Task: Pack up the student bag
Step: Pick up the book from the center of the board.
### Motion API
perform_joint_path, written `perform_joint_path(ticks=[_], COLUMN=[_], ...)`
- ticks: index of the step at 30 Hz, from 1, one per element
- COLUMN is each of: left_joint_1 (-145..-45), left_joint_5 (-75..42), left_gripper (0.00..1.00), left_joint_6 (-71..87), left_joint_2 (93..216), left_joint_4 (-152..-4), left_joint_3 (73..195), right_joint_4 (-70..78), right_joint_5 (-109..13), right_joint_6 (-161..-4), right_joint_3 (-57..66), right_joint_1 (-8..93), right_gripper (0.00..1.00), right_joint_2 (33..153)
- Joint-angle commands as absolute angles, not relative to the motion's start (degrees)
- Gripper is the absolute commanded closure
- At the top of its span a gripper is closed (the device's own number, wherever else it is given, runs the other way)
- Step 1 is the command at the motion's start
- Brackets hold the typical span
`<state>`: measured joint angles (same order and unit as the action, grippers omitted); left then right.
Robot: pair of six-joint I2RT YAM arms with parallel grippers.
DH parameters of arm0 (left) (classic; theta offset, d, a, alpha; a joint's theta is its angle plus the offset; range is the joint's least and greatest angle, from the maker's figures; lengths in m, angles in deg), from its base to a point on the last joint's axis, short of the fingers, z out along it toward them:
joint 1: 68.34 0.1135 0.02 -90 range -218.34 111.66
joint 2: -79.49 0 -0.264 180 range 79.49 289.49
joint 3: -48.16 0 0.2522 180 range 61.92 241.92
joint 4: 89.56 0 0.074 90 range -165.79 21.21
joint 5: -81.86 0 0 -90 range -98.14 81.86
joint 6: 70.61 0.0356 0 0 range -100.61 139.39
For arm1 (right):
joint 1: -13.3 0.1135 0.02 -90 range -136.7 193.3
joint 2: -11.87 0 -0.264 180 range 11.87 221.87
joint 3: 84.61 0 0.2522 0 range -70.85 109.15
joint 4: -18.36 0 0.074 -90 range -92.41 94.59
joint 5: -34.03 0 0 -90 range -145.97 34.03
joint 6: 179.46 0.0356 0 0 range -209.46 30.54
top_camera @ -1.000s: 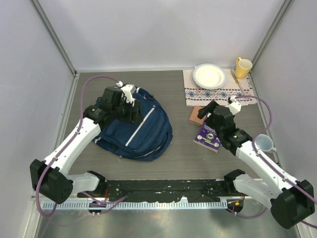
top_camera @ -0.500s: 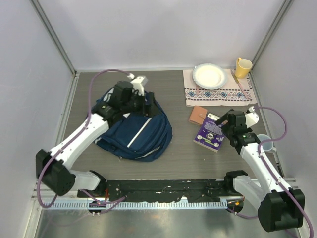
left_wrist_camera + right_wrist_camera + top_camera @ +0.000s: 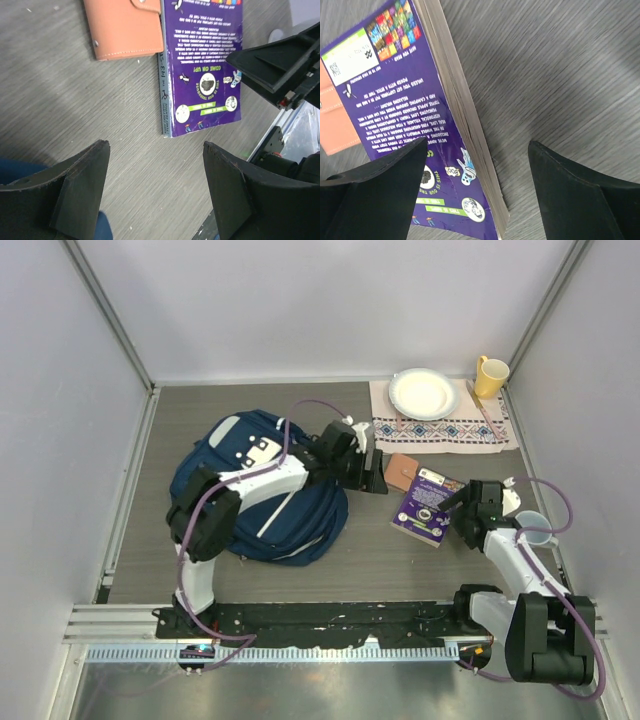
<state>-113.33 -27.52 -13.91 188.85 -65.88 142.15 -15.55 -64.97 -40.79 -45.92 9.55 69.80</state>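
Observation:
The navy student bag [image 3: 250, 490] with pale stripe trim lies on the table left of centre. A purple paperback book [image 3: 425, 505] lies flat to its right, also in the left wrist view [image 3: 202, 65] and the right wrist view [image 3: 405, 125]. A tan wallet [image 3: 402, 471] touches the book's far left side, also in the left wrist view [image 3: 125, 25]. My left gripper [image 3: 372, 472] is open and empty just left of the wallet. My right gripper [image 3: 462, 508] is open, its jaws straddling the book's right edge [image 3: 470, 135].
A patterned cloth [image 3: 445, 425] at the back right holds a white plate [image 3: 423, 393]. A yellow mug [image 3: 490, 375] stands in the back right corner. A clear cup [image 3: 535, 530] stands by the right wall, close to my right arm.
My left gripper has left the bag and swung right to beside the wallet. My right gripper has drawn back right to the book's right edge. The bag still lies as it did.

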Motion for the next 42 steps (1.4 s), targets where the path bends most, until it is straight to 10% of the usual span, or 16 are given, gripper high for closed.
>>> perform_joint_path(ticks=[1, 15, 28, 39, 42], left_joint_1=[-115.6, -119.5, -122.1, -122.3, -122.4], left_joint_5=[-29.1, -35.3, -40.7, -42.3, -42.4], left_gripper=[0.22, 0.23, 0.32, 0.39, 0.40], left_joint_6=[-17.2, -22.5, -24.3, -23.2, -23.1], left_joint_2=[193.3, 206.6, 207.4, 206.4, 206.4], left_joint_4=[-71.8, -77.9, -81.7, -80.6, -80.5], left_joint_3=[145.2, 149.7, 150.2, 151.6, 151.7], right_joint_4=[-8.6, -4.2, -0.7, 1.2, 0.6], right_joint_5=[-59.5, -51.8, -44.2, -39.8, -40.1], right_joint_6=[-42.7, -44.9, -42.6, -43.1, -43.9], right_joint_3=[-47.4, -50.9, -52.9, -52.7, -52.1], right_joint_1=[9.3, 9.1, 9.2, 9.1, 9.1], right_gripper=[0.14, 0.29, 0.72, 0.60, 0.77], right_joint_2=[70.9, 71.6, 62.8, 62.1, 62.2])
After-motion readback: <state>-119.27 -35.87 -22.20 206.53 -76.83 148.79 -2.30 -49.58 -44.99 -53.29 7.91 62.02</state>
